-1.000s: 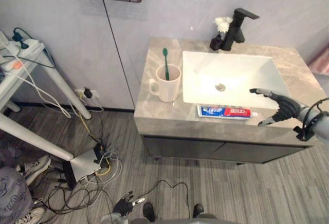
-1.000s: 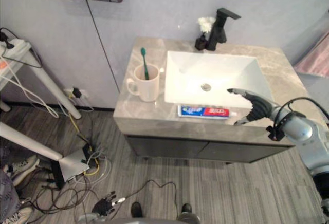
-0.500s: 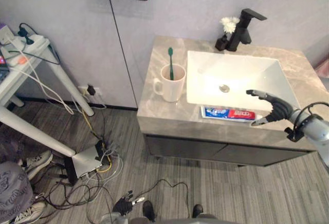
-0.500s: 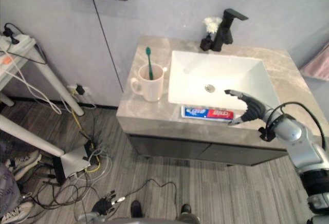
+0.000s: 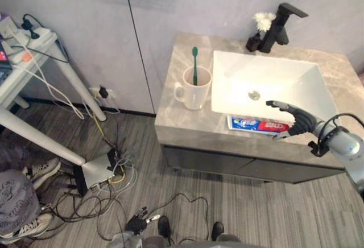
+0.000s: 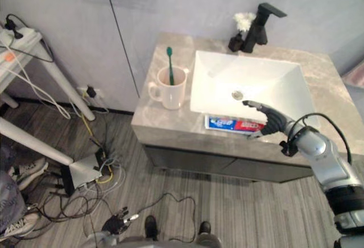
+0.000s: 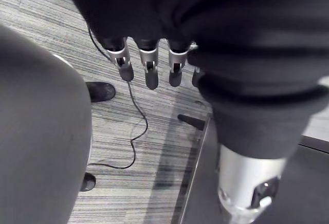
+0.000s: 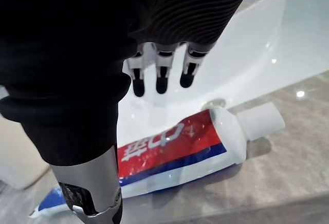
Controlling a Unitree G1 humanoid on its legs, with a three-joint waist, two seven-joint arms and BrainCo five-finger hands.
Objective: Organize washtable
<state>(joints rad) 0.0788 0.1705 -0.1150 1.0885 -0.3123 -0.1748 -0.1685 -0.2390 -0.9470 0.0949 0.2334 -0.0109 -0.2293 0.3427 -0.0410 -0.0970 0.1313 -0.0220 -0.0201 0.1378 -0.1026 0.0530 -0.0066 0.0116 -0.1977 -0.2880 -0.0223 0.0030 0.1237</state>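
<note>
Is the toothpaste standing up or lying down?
Lying down: the toothpaste tube rests flat on the counter in front of the sink, cap on.

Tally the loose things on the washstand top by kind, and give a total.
Mug: 1
Toothbrush: 1
Toothpaste tube: 1
Vase with a white flower: 1
Total: 4

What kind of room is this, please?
Probably a bathroom corner: a white basin with a black tap, a mug holding a green toothbrush, and a toothpaste tube on the counter.
</note>
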